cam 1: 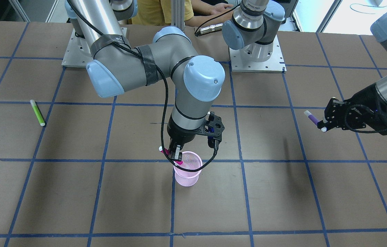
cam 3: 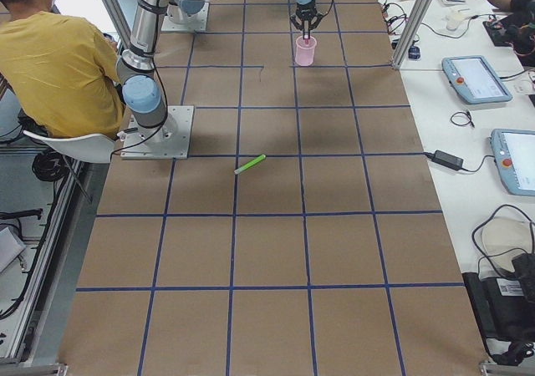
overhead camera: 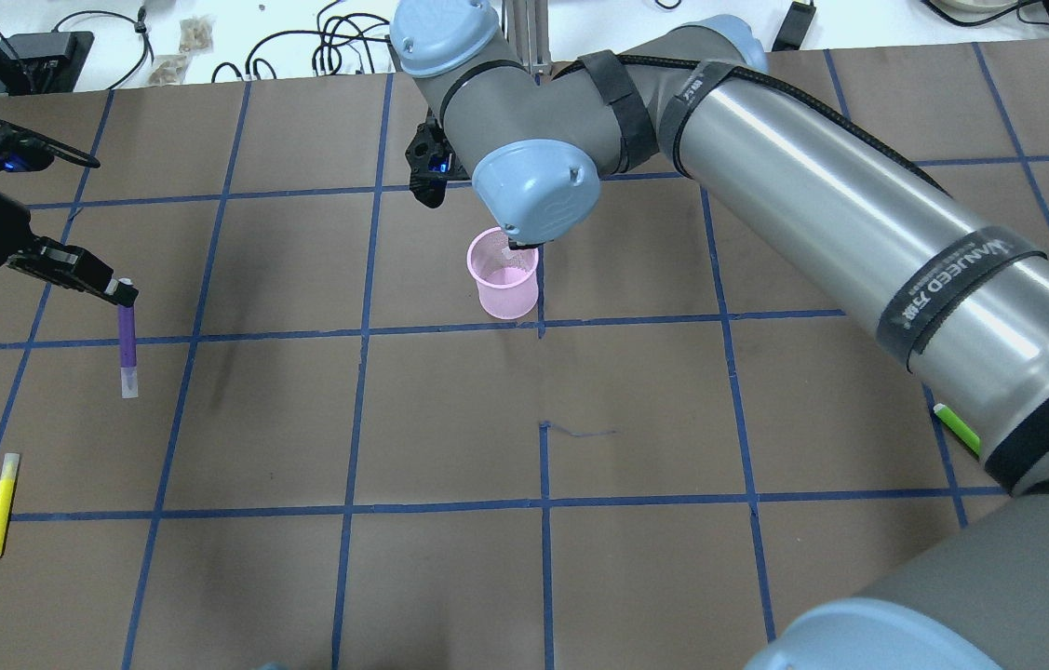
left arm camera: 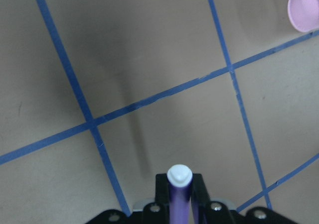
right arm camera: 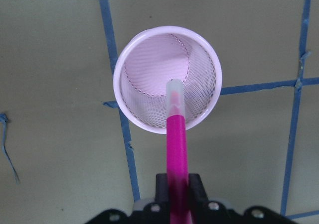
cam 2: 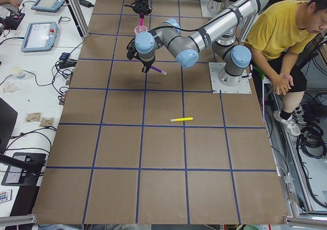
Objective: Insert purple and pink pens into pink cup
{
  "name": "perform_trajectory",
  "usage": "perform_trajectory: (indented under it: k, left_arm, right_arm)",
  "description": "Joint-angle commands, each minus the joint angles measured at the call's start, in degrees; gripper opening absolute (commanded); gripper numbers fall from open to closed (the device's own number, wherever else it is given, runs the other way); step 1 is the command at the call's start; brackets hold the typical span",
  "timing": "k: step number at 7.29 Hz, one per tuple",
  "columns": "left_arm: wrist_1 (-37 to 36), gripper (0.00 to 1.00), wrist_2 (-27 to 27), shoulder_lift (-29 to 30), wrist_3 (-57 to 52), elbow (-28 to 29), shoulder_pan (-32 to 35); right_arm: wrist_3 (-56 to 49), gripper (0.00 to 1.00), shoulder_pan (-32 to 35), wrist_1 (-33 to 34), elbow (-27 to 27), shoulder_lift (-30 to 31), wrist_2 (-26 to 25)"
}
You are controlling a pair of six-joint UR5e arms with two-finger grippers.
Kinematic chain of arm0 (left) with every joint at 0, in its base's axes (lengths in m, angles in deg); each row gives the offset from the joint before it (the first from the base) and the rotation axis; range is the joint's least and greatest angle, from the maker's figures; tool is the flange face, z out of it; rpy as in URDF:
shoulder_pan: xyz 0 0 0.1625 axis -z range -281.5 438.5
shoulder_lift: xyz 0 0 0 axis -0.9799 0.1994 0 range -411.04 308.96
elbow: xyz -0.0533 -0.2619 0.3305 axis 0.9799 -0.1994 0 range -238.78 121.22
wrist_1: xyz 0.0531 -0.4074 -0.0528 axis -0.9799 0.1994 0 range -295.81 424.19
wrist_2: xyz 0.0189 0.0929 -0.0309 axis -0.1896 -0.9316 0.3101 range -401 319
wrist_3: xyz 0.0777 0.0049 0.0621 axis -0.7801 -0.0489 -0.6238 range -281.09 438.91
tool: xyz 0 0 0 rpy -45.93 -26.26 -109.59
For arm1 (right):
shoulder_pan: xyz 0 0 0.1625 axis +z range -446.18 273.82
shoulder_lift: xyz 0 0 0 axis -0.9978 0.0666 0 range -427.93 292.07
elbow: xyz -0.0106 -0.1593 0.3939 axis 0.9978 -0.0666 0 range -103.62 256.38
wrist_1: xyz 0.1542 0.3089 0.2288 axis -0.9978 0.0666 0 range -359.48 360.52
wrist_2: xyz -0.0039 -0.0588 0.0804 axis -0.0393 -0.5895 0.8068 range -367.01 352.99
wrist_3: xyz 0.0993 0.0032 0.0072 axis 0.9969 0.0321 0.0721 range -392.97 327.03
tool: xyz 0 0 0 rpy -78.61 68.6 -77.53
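Note:
The pink mesh cup [cam 1: 186,178] stands upright mid-table; it also shows in the overhead view [overhead camera: 505,298] and the right wrist view [right arm camera: 149,69]. My right gripper [cam 1: 175,156] is shut on the pink pen [right arm camera: 176,134] and holds it right over the cup's mouth, tip pointing into the opening. My left gripper [overhead camera: 122,295] is shut on the purple pen [overhead camera: 126,344] and holds it above the table far to the cup's side, the pen's capped end sticking out of the fingers [left arm camera: 179,176]. The cup is at the far corner of the left wrist view [left arm camera: 305,7].
A green pen [cam 1: 37,112] lies on the table on my right side. A yellow pen [overhead camera: 1,505] lies near the front on my left side. A seated operator in a yellow shirt [cam 2: 278,30] is behind the arm bases.

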Motion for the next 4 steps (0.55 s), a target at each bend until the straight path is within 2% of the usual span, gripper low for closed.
perform_trajectory:
  k: [1,2,4]
  left_arm:
    - [0.25,0.00,0.94,-0.94,-1.46,-0.37,-0.41]
    - [1.73,0.00,2.68,-1.55,-1.56,-0.28,-0.42]
    - [2.09,0.00,3.66,-2.78,-1.47,0.33,-0.33]
  right_arm:
    - [0.15,0.52,0.75,0.20,-0.07,-1.08,-0.34]
    - [-0.29,0.63,0.22,0.03,-0.33,-0.56,-0.07]
    - [0.06,0.70,-2.84,0.38,-0.25,2.16,0.19]
